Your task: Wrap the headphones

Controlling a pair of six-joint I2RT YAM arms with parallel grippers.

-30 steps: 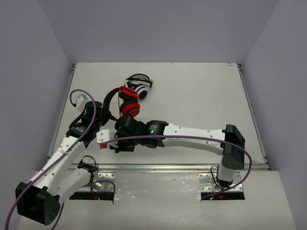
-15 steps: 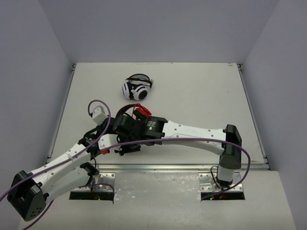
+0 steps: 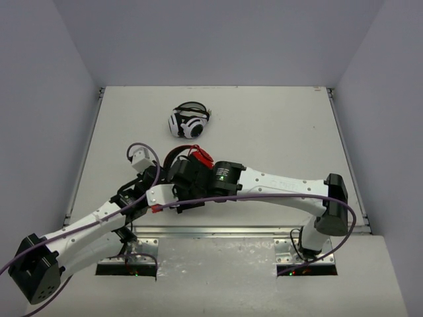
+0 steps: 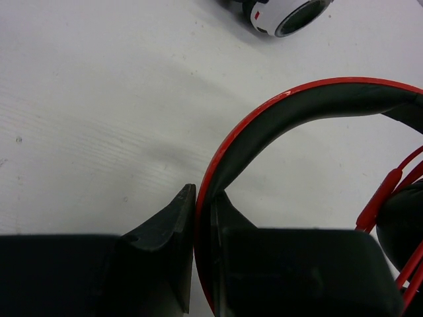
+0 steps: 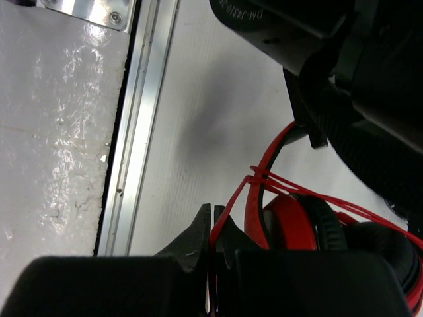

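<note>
Holding the headphones [image 3: 197,156] near the table's [image 3: 277,125] front edge, under both wrists. Pinching the headband [image 4: 297,105] narrowly with the left gripper [image 4: 203,211]; nipping the thin red cord [image 5: 231,202] with the right gripper [image 5: 213,221], shut tight (ear cups just beside). Well apart from the white-and-black pair [image 3: 188,121] farther back.

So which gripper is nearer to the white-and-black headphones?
Left. The left gripper, clamping the red headband, faces the white-and-black headphones; the right gripper pinches the cord farther forward, by the front rail.
</note>
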